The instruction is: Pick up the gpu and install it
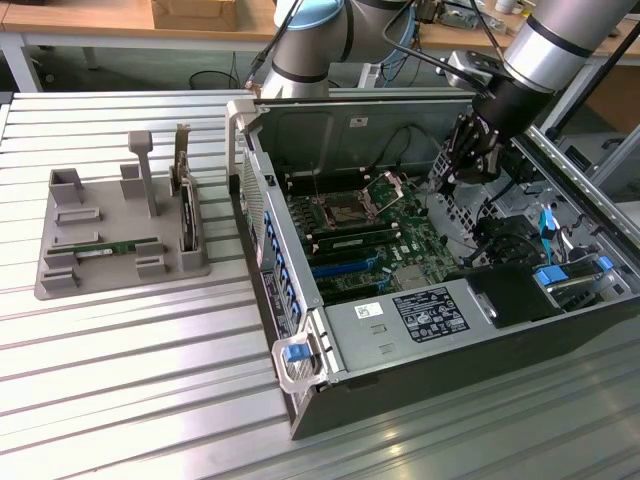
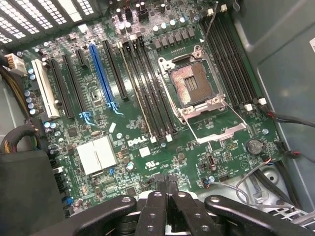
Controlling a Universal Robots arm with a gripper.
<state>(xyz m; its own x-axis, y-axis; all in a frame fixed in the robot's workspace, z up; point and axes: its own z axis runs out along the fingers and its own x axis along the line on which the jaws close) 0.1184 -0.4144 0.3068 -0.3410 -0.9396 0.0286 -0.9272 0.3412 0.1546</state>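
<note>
The RAM module, a thin green stick, lies flat in the grey holder tray at the exterior view's left, far from the arm. My gripper hangs over the open computer case, above the back right part of the motherboard. In the wrist view the black fingers are pressed together, and the gripper is shut with nothing held. Below it lie the motherboard, its bare processor socket and the long empty slots.
An upright dark card with a metal bracket and a grey post stand in the tray. The case walls, black cables and blue latches surround the board. The ribbed metal table carries everything.
</note>
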